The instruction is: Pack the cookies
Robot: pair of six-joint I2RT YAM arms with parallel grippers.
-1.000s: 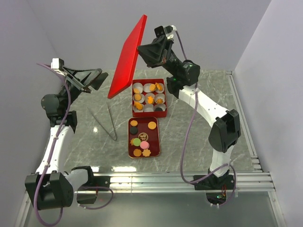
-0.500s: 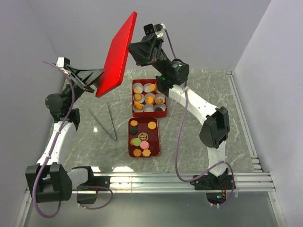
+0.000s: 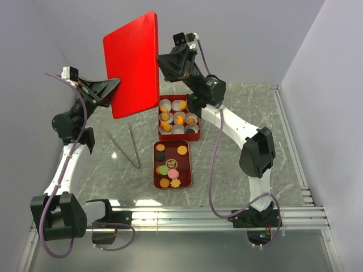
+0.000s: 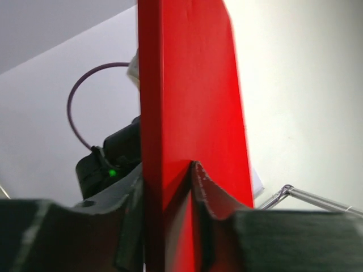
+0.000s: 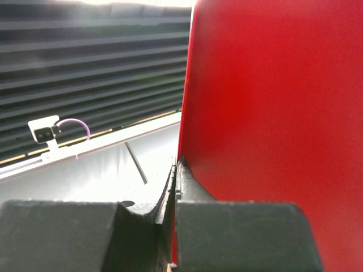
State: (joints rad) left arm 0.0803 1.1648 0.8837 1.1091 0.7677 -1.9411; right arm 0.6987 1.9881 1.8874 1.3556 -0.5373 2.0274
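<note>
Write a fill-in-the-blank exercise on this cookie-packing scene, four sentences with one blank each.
1. The left gripper and the right gripper both clamp the ____ lid in the air.
2. The box holds ____ white paper cups.
3. The tongs lie on the table to the ____ of the tray.
4. The pink cookie lies in the ____, not the box.
Missing words: red, nine, left, tray.

A red lid (image 3: 133, 62) aloft; metal tongs (image 3: 134, 148) flat on the marble table (image 3: 108, 175).
</note>
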